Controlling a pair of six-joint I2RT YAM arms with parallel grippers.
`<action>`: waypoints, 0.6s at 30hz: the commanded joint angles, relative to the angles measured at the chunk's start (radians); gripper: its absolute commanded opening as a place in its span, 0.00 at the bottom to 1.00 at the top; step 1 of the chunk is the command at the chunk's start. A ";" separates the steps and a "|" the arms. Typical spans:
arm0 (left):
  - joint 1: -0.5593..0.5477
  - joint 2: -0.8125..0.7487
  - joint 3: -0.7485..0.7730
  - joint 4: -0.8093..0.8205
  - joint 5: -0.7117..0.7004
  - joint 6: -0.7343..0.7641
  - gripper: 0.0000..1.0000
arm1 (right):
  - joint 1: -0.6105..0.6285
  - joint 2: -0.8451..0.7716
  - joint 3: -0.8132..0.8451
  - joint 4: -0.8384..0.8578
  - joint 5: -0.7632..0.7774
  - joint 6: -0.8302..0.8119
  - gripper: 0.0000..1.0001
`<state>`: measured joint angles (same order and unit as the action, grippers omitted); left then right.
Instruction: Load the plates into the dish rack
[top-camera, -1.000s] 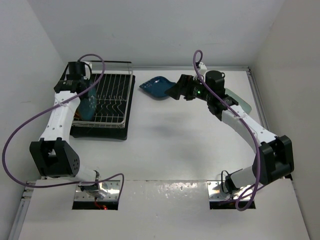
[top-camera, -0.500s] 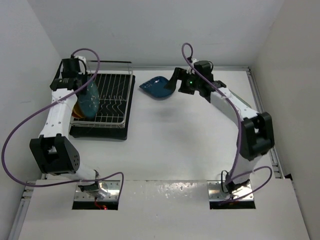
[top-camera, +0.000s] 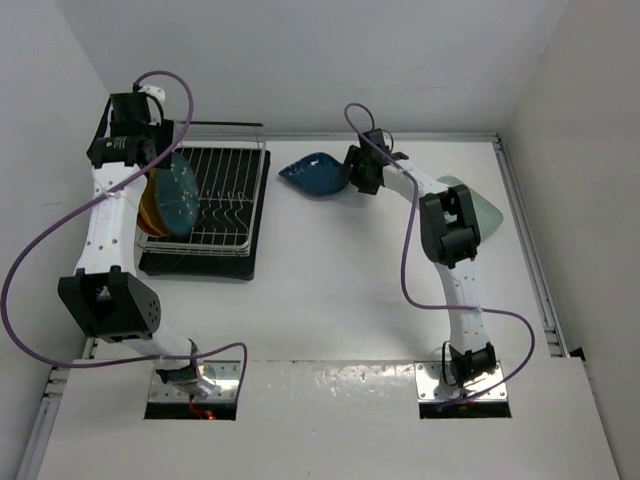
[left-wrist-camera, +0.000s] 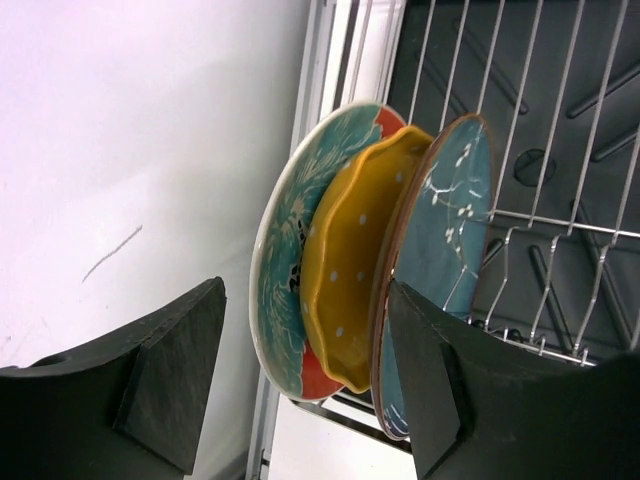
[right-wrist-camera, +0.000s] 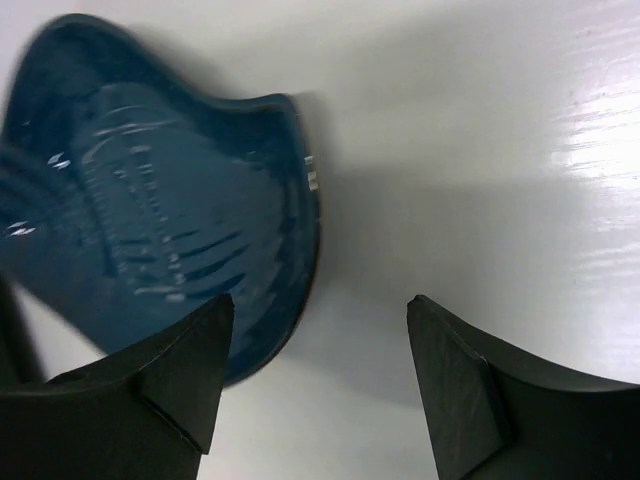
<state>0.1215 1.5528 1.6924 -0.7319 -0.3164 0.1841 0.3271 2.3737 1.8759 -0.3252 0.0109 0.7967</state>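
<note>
Three plates stand upright at the left end of the dish rack (top-camera: 225, 200): the red one with a teal flower (left-wrist-camera: 285, 300), the yellow dotted one (left-wrist-camera: 350, 280) and the teal one (left-wrist-camera: 450, 220). My left gripper (left-wrist-camera: 305, 290) is open just above them, one finger on each side of their edges. The dark blue leaf-shaped plate (top-camera: 312, 174) lies flat on the table. My right gripper (top-camera: 352, 170) is open at its right rim. In the right wrist view the rim (right-wrist-camera: 305, 230) lies between the fingers, close to the left one. The pale mint plate (top-camera: 483, 205) lies half behind the right arm.
The rack's silver wires (left-wrist-camera: 560, 200) sit over a black drip tray (top-camera: 200, 266). The left wall (top-camera: 50, 150) is close behind the left arm. Purple cables (top-camera: 40, 250) loop from both arms. A raised rail (top-camera: 520, 210) runs along the table's right side.
My left gripper has opened, let go of the teal plate in the rack and drawn back. The right gripper has moved down to the dark blue plate's rim, jaws narrowing somewhat.
</note>
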 joint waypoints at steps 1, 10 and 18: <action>0.010 0.009 0.076 -0.053 0.054 0.009 0.71 | -0.007 0.051 0.086 -0.017 0.061 0.058 0.69; 0.010 0.039 0.113 -0.096 0.149 0.018 0.71 | -0.013 0.188 0.160 0.097 0.004 0.124 0.50; -0.010 0.039 0.124 -0.118 0.270 0.038 0.71 | -0.072 0.173 0.074 0.156 -0.123 0.161 0.00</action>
<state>0.1173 1.5940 1.7718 -0.8410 -0.1345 0.2058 0.2817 2.5496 2.0010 -0.1677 -0.0715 0.9619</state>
